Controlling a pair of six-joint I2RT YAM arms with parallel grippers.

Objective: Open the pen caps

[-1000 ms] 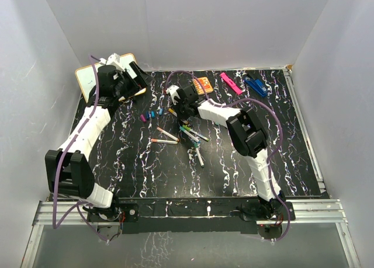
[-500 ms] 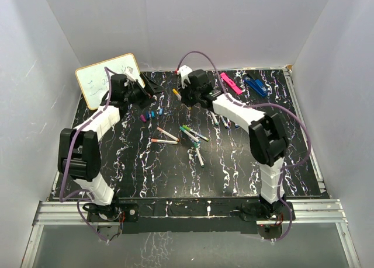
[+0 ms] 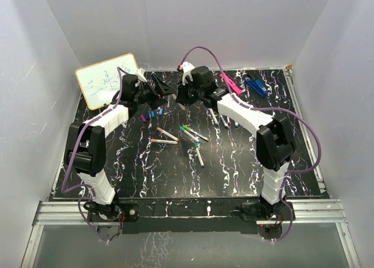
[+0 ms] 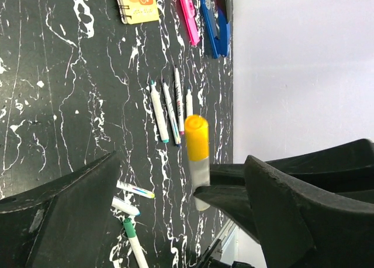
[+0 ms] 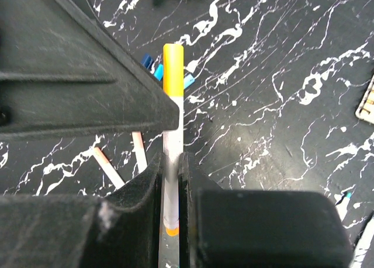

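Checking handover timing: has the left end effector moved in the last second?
Yes. The left end effector swung right, off the whiteboard, to the pen in the right end effector.

The left end effector (image 4: 182,163) gapes wide, dark fingers (image 4: 70,204) at 8 and 4 o'clock, touching nothing. Between them a pale pen (image 4: 200,173) points its yellow cap (image 4: 196,136) to 12 o'clock, barrel pinched from 3 o'clock by the right end effector (image 4: 204,192). On the table (image 4: 58,93), a spiral notebook (image 4: 137,0) lies at 11 o'clock, a pink highlighter (image 4: 187,14) and blue stapler (image 4: 213,20) at 12.
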